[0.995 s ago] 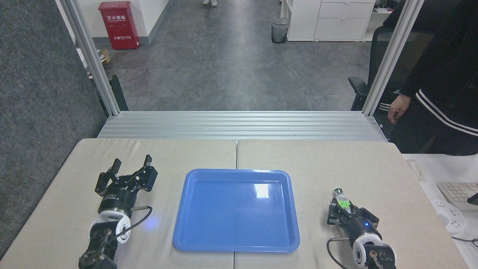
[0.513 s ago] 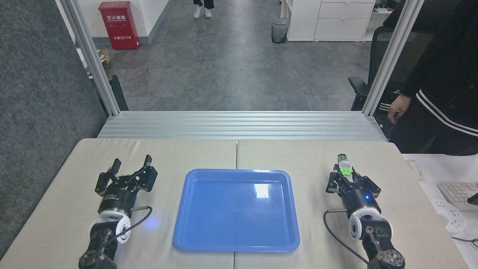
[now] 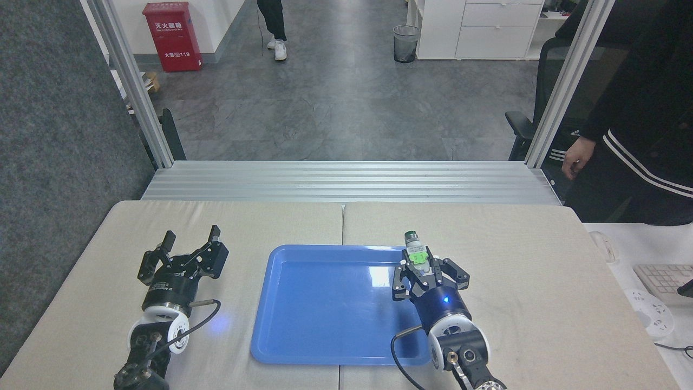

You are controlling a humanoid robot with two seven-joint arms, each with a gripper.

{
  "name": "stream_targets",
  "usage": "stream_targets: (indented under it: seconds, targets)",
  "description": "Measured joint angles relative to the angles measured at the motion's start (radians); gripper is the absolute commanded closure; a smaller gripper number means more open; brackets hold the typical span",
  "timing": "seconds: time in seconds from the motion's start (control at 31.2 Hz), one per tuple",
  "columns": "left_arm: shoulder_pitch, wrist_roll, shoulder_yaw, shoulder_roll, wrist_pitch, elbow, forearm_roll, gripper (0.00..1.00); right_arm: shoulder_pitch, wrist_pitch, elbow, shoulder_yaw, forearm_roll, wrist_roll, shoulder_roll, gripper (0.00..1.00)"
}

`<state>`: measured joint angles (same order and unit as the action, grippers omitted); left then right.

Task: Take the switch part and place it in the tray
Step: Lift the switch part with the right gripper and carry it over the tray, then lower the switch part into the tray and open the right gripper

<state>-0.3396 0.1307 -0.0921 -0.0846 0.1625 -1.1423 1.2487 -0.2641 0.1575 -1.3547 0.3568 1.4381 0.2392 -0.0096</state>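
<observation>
The switch part (image 3: 416, 253), whitish with a green block and a dark ringed cap pointing away from me, sticks out of my right gripper (image 3: 419, 261), which is shut on it. That gripper hovers over the right edge of the blue tray (image 3: 303, 319), which lies in the middle of the padded table. Above the table left of the tray hangs my left gripper (image 3: 191, 236), open, its two fingers spread with nothing between them.
A person in a black jacket stands at the right past the table edge, one hand (image 3: 576, 157) hanging down. A keyboard (image 3: 665, 280) and white items sit on a side desk at right. Another person's legs (image 3: 273, 24) show on the far floor.
My right arm has swung left and nearer with the switch part, from the table's right side to over the tray's right edge. The left arm has stayed still. A person walked nearer on the far floor.
</observation>
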Motion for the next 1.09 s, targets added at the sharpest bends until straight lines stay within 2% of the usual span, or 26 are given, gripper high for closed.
stream_targets:
  seconds: [0.35, 0.45, 0.48, 0.51, 0.58, 0.61, 0.74, 0.9, 1.09]
  targets:
    - [-0.001, 0.000, 0.000, 0.000, 0.000, 0.000, 0.000, 0.00, 0.052, -0.002, 0.012, 0.107, 0.041, 0.108, 0.048, 0.99]
    - [-0.001, 0.000, 0.000, 0.000, 0.000, 0.000, 0.000, 0.00, 0.059, -0.002, 0.018, 0.128, 0.046, 0.137, 0.057, 0.86]
    - [-0.001, 0.000, 0.000, 0.000, 0.000, 0.000, 0.000, 0.00, 0.061, -0.002, 0.021, 0.134, 0.047, 0.144, 0.059, 0.78]
    - [-0.001, 0.000, 0.000, 0.000, 0.000, 0.000, 0.000, 0.00, 0.062, -0.002, 0.023, 0.140, 0.048, 0.150, 0.062, 0.64]
    - [-0.002, 0.000, 0.000, 0.000, 0.000, 0.000, 0.000, 0.00, 0.065, 0.000, 0.027, 0.150, 0.050, 0.158, 0.067, 0.18]
    - [-0.002, 0.000, 0.000, 0.000, 0.000, 0.000, 0.000, 0.00, 0.066, 0.003, 0.029, 0.154, 0.051, 0.161, 0.069, 0.09]
    - [-0.002, 0.000, 0.000, 0.000, 0.000, 0.000, 0.000, 0.00, 0.069, 0.017, 0.036, 0.168, 0.048, 0.164, 0.076, 0.03]
    - [-0.002, 0.000, 0.000, 0.000, 0.000, 0.000, -0.001, 0.00, 0.064, 0.028, 0.041, 0.168, 0.022, 0.158, 0.088, 0.02]
    - [-0.002, 0.000, 0.000, 0.000, 0.000, 0.000, -0.001, 0.00, 0.012, 0.030, 0.041, 0.130, -0.021, 0.110, 0.103, 0.02]
